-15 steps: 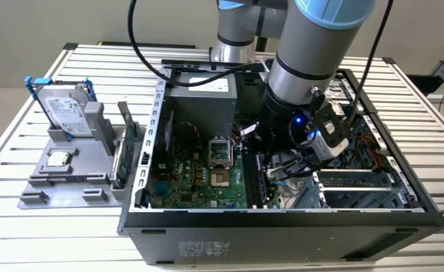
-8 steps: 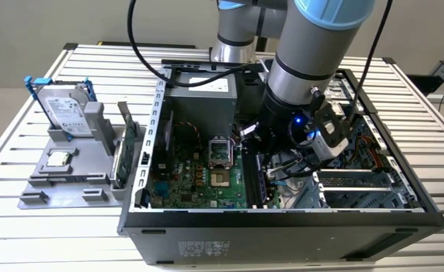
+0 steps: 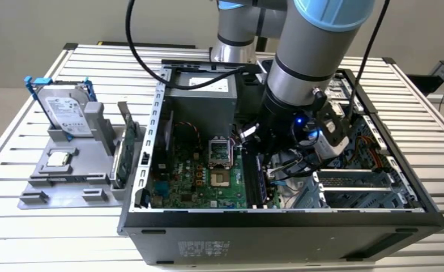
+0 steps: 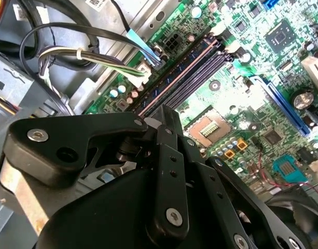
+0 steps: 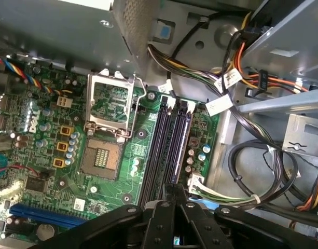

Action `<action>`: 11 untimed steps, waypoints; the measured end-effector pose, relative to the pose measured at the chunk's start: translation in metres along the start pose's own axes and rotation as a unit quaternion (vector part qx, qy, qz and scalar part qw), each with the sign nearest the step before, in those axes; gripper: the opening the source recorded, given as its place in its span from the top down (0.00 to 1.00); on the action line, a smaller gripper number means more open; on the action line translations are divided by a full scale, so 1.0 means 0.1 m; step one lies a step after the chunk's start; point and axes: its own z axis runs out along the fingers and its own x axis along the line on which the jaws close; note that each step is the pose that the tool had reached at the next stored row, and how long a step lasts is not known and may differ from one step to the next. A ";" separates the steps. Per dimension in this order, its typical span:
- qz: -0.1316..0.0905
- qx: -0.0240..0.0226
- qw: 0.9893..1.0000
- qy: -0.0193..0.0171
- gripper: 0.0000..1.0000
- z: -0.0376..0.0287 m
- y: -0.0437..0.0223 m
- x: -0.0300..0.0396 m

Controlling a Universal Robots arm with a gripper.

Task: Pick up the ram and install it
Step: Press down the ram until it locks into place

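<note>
So the ram stick (image 5: 178, 145) is standing in one of the long black memory slots on the green motherboard (image 5: 138, 135), next to the open processor socket (image 5: 101, 158). The gripper (image 5: 174, 194) sits right at the stick's middle with its fingers drawn tight together, pinching it as far as I can tell. In the exterior view the arm reaches down into the open computer case (image 3: 282, 226) on the slatted desk (image 3: 25, 226). Off to the exterior view's left, a gray holder (image 3: 63, 170) carries the hard drive (image 3: 63, 110).
</note>
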 end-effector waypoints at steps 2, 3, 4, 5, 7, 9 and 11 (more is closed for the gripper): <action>-0.011 0.000 1.000 0.000 1.00 0.002 0.001 0.000; -0.016 0.000 1.000 0.001 1.00 0.005 0.002 -0.001; -0.021 0.000 1.000 0.001 1.00 0.005 0.003 -0.001; -0.026 0.000 1.000 0.001 1.00 0.005 0.003 -0.001; -0.036 0.000 0.999 0.001 1.00 0.004 0.004 -0.001; -0.043 0.000 0.999 0.002 1.00 0.004 0.006 -0.001; -0.050 0.000 0.999 0.002 1.00 0.004 0.005 -0.001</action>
